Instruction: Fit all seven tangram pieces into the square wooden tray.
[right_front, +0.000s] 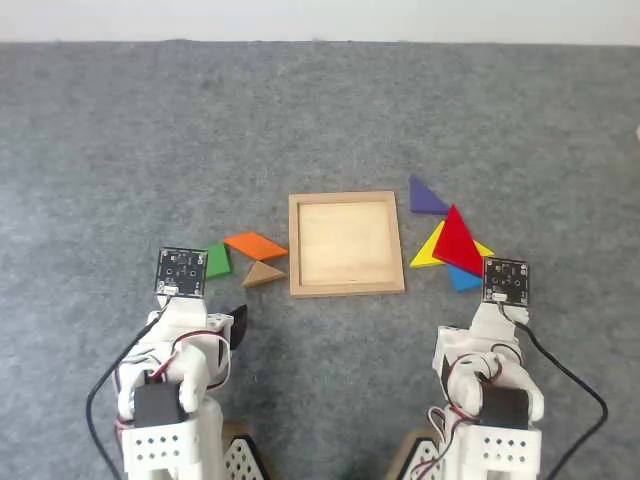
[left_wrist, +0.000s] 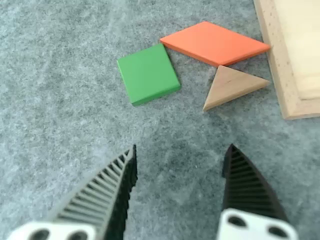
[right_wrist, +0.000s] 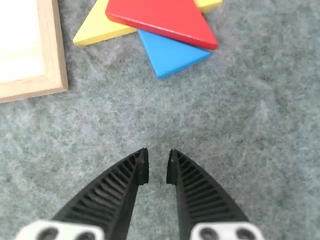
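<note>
The square wooden tray (right_front: 345, 197) lies empty at the middle of the table. To its left lie a green square (left_wrist: 148, 73), an orange parallelogram (left_wrist: 215, 43) and a wood-coloured triangle (left_wrist: 231, 86). My left gripper (left_wrist: 181, 152) hangs open just short of them, holding nothing. To the tray's right, a red triangle (right_wrist: 160, 17) rests on top of a yellow triangle (right_wrist: 97, 31) and a blue triangle (right_wrist: 170, 55). A purple triangle (right_front: 427, 197) lies behind them. My right gripper (right_wrist: 157, 154) is slightly open and empty over bare carpet in front of the blue piece.
Grey carpet (right_front: 330, 110) covers the whole table, with open room behind the tray and in front of it between the two arms. The tray's raised rim shows in the left wrist view (left_wrist: 280, 65) and the right wrist view (right_wrist: 50, 50).
</note>
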